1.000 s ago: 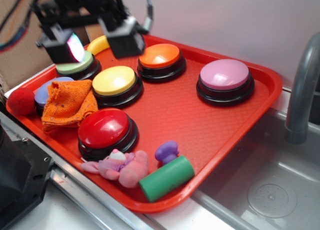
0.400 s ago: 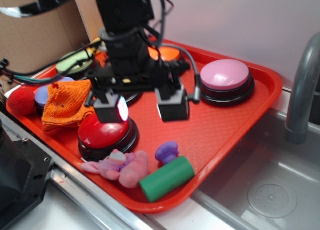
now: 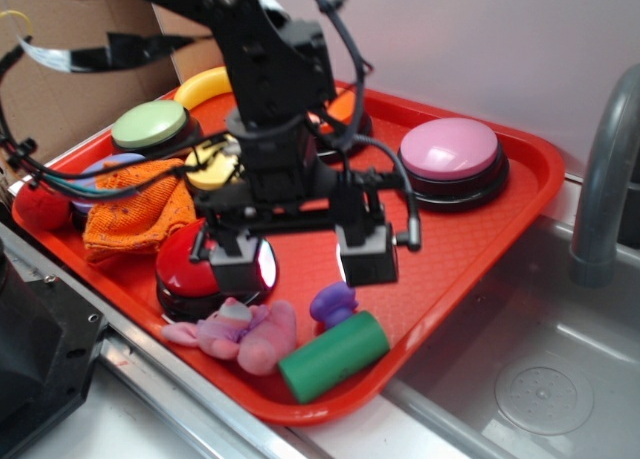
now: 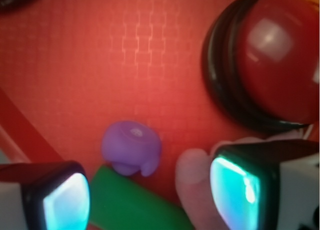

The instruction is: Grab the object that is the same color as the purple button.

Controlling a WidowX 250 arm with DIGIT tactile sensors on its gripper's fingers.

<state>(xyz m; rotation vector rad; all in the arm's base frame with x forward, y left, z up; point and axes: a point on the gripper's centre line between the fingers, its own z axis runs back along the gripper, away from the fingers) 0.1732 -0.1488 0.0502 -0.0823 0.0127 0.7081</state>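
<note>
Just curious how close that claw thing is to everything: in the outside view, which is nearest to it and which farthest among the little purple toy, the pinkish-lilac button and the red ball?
1. Purple toy, just below the open tool, front of tray.
2. Pinkish-lilac button, back right.
3. Red ball, far left edge.

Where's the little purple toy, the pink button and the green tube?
purple toy point(image 4: 131, 147), wrist view, rounded top
pink button point(image 3: 449, 147), exterior view, dome
green tube point(image 3: 335, 355), exterior view, side
</note>
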